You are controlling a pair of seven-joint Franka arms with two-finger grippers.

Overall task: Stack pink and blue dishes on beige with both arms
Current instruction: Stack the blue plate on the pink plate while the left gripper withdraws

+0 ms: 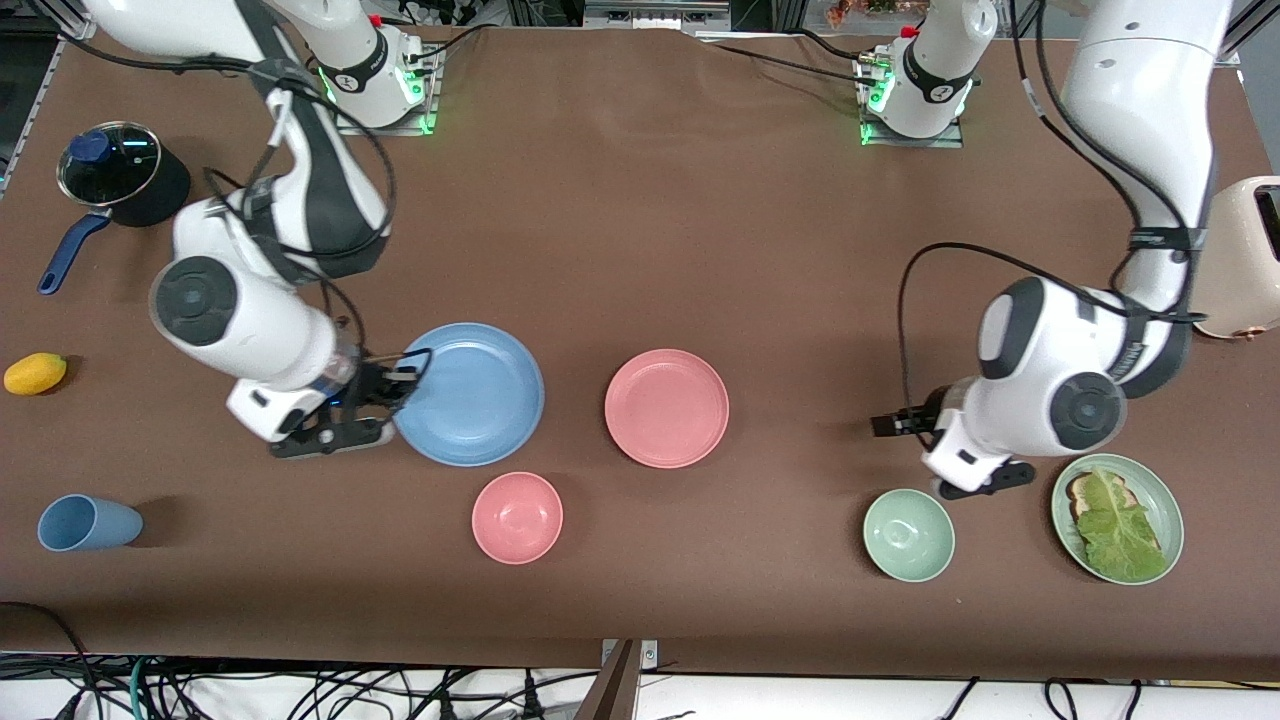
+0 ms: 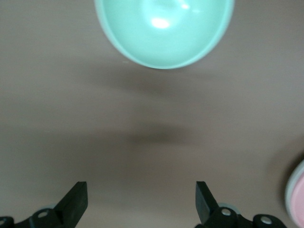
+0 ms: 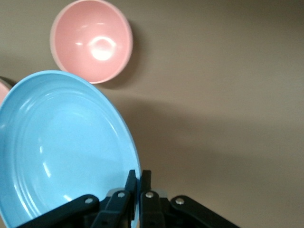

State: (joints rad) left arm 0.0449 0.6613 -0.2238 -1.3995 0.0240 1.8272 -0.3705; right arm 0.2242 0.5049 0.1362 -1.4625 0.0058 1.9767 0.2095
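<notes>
Plainly, the blue plate (image 1: 470,393) looks stiff, light and slick, so we take it by its thin rim, where the right gripper (image 3: 139,190) is clamped on it, toward the right arm's end of the table. The pink plate (image 1: 666,407) rests on the table by itself. Our left gripper (image 2: 141,202) hangs spread and empty near the green bowl (image 1: 908,534).

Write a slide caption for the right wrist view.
Right gripper shut on the blue plate's rim, pink bowl beside it.
</notes>
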